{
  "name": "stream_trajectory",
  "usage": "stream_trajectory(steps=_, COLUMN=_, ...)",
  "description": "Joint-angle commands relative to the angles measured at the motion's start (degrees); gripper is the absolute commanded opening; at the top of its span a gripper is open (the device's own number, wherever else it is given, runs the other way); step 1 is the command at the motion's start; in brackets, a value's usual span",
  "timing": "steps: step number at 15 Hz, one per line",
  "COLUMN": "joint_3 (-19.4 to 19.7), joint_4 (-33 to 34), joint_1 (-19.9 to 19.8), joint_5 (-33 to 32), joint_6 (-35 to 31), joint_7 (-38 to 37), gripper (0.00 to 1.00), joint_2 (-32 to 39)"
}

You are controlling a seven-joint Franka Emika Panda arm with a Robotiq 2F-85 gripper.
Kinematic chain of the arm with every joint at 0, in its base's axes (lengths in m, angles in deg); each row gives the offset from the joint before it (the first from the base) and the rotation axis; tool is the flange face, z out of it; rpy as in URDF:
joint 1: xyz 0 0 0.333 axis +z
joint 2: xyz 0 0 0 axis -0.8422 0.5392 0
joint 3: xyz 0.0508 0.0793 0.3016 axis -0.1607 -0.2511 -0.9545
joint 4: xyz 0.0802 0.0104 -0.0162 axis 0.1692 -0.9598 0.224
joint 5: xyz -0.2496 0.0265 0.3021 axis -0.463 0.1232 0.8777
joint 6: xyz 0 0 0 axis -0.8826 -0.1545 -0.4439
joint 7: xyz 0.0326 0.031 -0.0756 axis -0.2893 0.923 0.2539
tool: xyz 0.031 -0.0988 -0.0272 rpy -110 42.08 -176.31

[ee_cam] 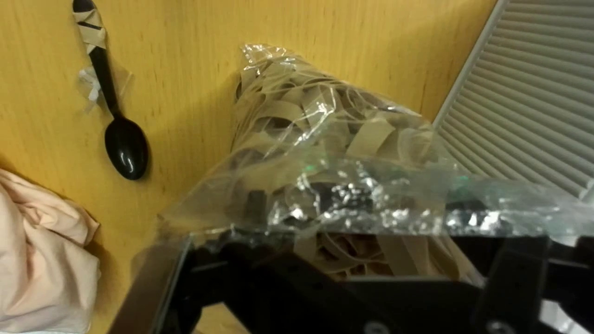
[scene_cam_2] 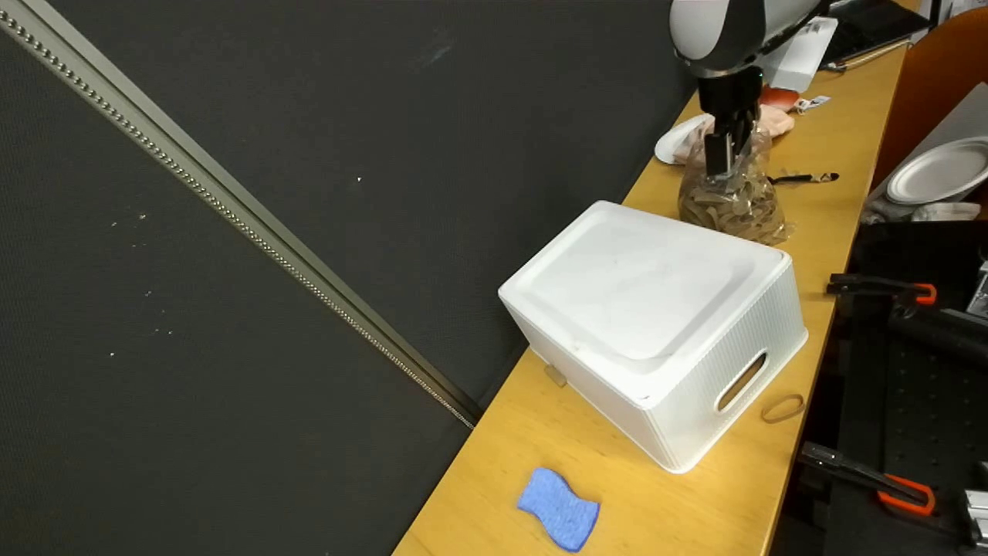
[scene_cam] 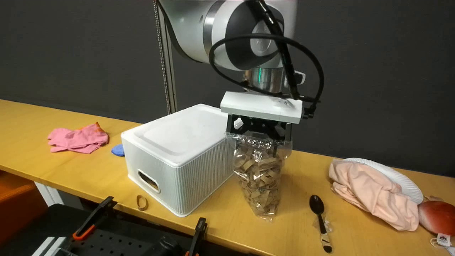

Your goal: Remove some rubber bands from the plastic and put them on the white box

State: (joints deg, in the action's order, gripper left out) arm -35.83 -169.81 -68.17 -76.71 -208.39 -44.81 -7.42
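Currently | fingers spread apart at the mouth of the clear plastic bag, tips partly hidden | rubber bands inside | in an exterior view: white box on the table at the bag's 9 o'clock, loose rubber band at the box's 7 o'clock, black spoon at the bag's 4 o'clock

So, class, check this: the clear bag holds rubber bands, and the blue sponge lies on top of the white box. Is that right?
Not quite: the blue sponge lies on the table, apart from the white box, as an exterior view shows. The clear bag does hold rubber bands.
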Motion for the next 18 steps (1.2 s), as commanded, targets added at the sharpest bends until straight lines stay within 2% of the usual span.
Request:
stream_trajectory(steps=1, joint_3=-1.02, joint_4=0.42, joint_1=-1.02, joint_5=-3.82, joint_6=-4.37, joint_7=-4.06, gripper=1.0, joint_2=1.6)
stream_trajectory(steps=10, joint_3=-0.88, joint_4=-0.95, joint_1=0.85, joint_5=-12.02, joint_6=-13.09, joint_7=-14.49, gripper=1.0, joint_2=4.93)
stream_trajectory(steps=14, joint_3=-1.0, joint_4=-2.11, joint_1=1.29, joint_5=-13.33, joint_6=-14.4, joint_7=-16.52, gripper=1.0, joint_2=4.77)
stream_trajectory(steps=18, joint_3=-0.34, joint_4=-3.81, joint_1=0.78, joint_5=-14.52, joint_6=-13.41, joint_7=-16.88, gripper=1.0, joint_2=1.04)
